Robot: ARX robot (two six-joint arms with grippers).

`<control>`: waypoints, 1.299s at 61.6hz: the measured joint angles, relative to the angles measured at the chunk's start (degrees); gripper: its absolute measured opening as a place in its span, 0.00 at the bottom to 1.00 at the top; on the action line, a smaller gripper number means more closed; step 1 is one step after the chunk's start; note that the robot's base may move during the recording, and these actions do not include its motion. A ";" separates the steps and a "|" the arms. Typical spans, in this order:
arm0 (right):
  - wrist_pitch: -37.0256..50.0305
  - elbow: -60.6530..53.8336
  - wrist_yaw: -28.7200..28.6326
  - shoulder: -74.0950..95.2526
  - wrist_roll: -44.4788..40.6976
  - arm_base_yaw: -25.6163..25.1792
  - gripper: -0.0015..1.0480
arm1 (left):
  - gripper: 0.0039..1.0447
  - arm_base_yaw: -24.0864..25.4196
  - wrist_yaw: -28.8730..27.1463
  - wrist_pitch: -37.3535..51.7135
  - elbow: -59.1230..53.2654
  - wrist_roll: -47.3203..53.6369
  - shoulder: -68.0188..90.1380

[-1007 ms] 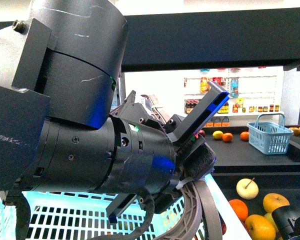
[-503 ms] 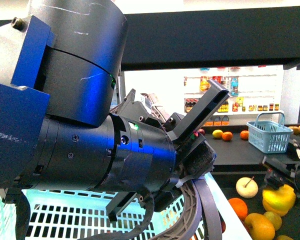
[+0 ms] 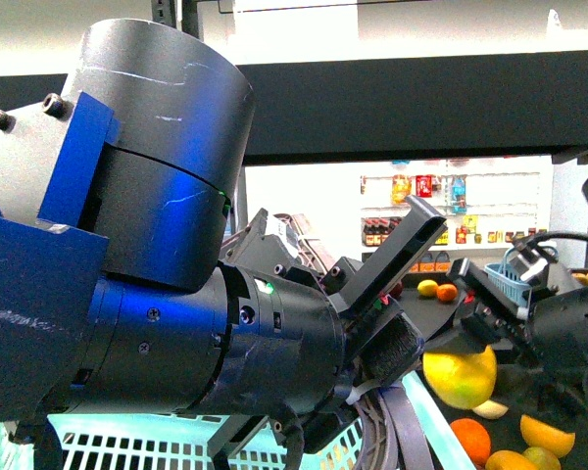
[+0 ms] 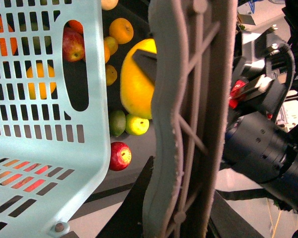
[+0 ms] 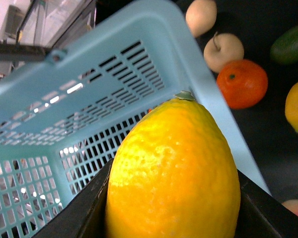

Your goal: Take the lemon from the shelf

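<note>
Right pincer (image 3: 475,345) is clamped across the lemon (image 3: 456,380), lifted off the shelf (image 3: 412,98); maintain even grip pressure and clear the basket (image 5: 89,64) rim during withdrawal.

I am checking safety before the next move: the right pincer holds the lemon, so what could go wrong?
The lemon hangs by the basket rim; if it slips from the right pincer, it may fall among the fruit on the shelf. The pincer is also near the left arm; they might collide.
</note>
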 joint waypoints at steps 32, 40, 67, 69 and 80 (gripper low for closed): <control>5.38 -4.33 2.84 1.18 -2.05 5.14 0.79 | 0.12 0.07 -0.17 0.00 0.00 0.04 0.00; 6.99 -5.42 1.07 0.52 -3.50 3.56 0.94 | 0.12 0.07 -0.33 0.09 0.09 -0.07 0.00; 13.60 -0.20 0.57 -0.85 -8.11 -13.09 0.93 | 0.12 0.07 -0.26 0.17 0.15 -0.22 0.00; 13.60 0.50 1.55 0.37 -9.11 -14.34 0.93 | 0.12 0.07 -0.22 0.17 0.15 -0.24 0.00; 12.31 4.04 7.78 12.85 -16.09 -19.34 0.93 | 0.12 0.04 -0.02 0.17 0.15 -0.24 0.00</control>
